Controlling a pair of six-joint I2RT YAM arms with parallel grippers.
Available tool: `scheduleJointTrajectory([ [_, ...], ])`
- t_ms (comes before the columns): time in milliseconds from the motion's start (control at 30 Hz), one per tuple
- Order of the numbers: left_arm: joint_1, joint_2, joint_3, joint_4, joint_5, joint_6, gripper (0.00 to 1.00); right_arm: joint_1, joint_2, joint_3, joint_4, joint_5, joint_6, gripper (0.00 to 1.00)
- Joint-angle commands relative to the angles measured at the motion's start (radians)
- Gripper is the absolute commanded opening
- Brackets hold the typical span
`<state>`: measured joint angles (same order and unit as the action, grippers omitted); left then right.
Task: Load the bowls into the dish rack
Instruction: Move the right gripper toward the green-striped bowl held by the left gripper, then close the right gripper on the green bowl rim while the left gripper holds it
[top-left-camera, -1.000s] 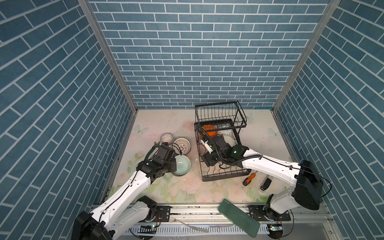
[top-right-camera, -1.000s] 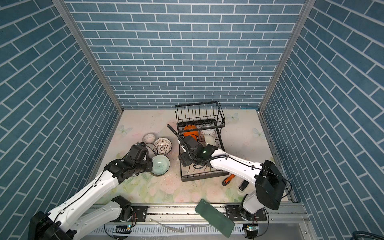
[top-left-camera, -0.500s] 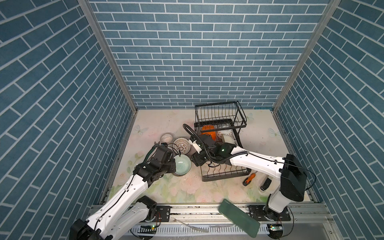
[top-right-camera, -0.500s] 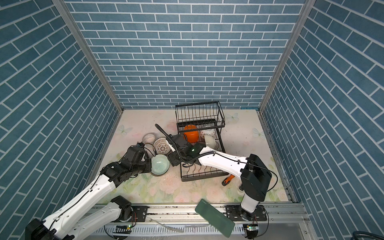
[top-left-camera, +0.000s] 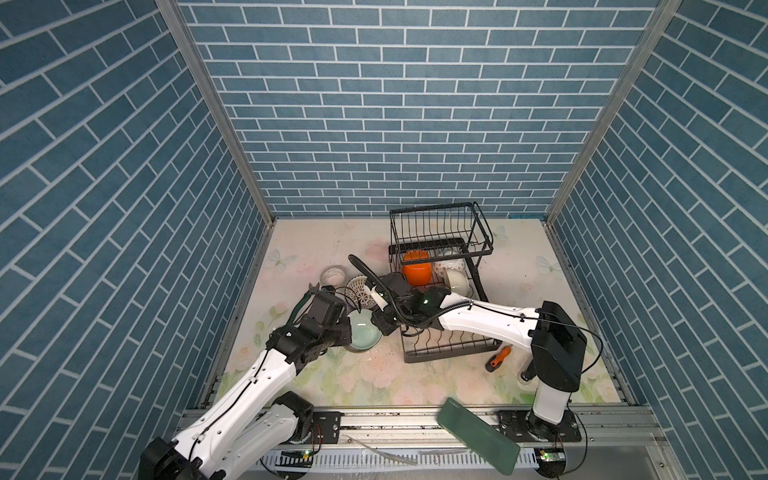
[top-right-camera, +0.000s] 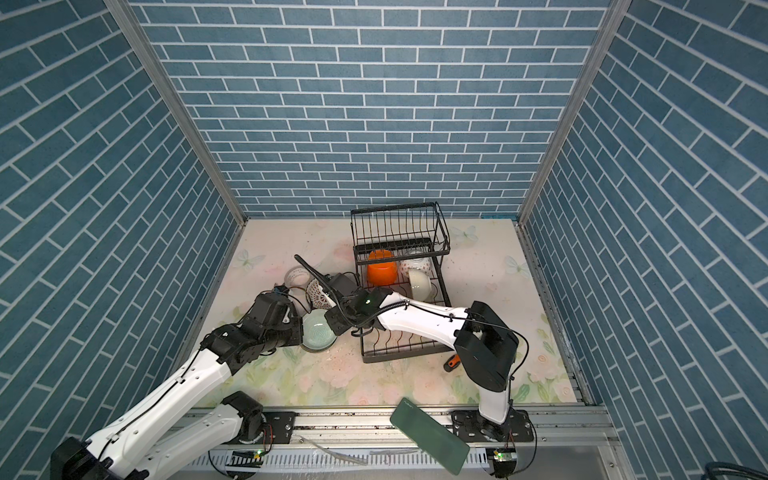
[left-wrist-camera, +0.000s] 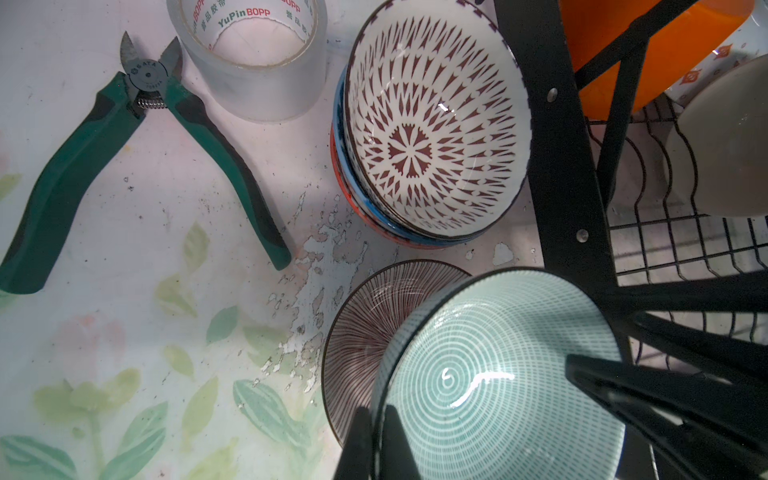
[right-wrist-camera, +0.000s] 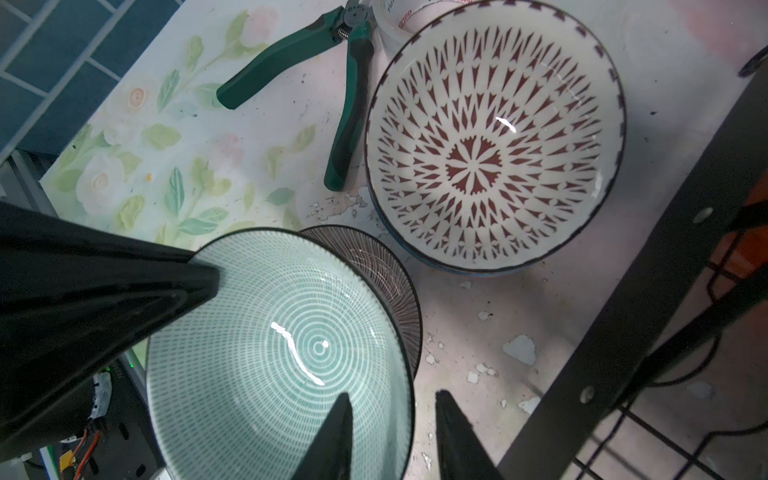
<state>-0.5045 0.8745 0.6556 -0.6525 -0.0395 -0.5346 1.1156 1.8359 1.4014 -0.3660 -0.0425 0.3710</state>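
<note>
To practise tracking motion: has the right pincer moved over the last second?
Yes. In both top views the right pincer has swung left, from over the dish rack out past its left side to the green bowl.

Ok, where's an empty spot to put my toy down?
Bare mat: right of the dish rack behind the screwdriver, the far-left corner behind the tape roll, and in front of the green bowl. Crowded between roll, patterned bowls and rack.
</note>
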Motion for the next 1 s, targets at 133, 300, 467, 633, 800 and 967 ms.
scheduleJointTrajectory([
  [133, -0.002, -0.022, -0.007, 0.035, 0.009, -0.006, 0.00, 0.006, 0.044, 0.063, 0.012, -0.004, 0.036, 0.24],
  [300, -0.002, -0.023, -0.008, 0.033, 0.008, -0.007, 0.00, 0.007, 0.057, 0.075, 0.012, -0.003, 0.036, 0.12],
  [467, -0.003, -0.026, -0.009, 0.030, 0.004, -0.007, 0.00, 0.009, 0.059, 0.083, 0.012, -0.009, 0.036, 0.00],
  [633, -0.003, -0.026, -0.004, 0.020, -0.002, -0.006, 0.00, 0.009, 0.057, 0.092, 0.012, -0.020, 0.034, 0.00],
  [800, -0.002, -0.037, 0.001, 0.015, -0.010, -0.008, 0.20, 0.016, 0.041, 0.097, 0.012, -0.023, 0.029, 0.00],
  [967, -0.002, -0.066, 0.007, 0.016, -0.006, -0.010, 0.48, 0.019, -0.003, 0.088, 0.009, -0.001, 0.028, 0.00],
])
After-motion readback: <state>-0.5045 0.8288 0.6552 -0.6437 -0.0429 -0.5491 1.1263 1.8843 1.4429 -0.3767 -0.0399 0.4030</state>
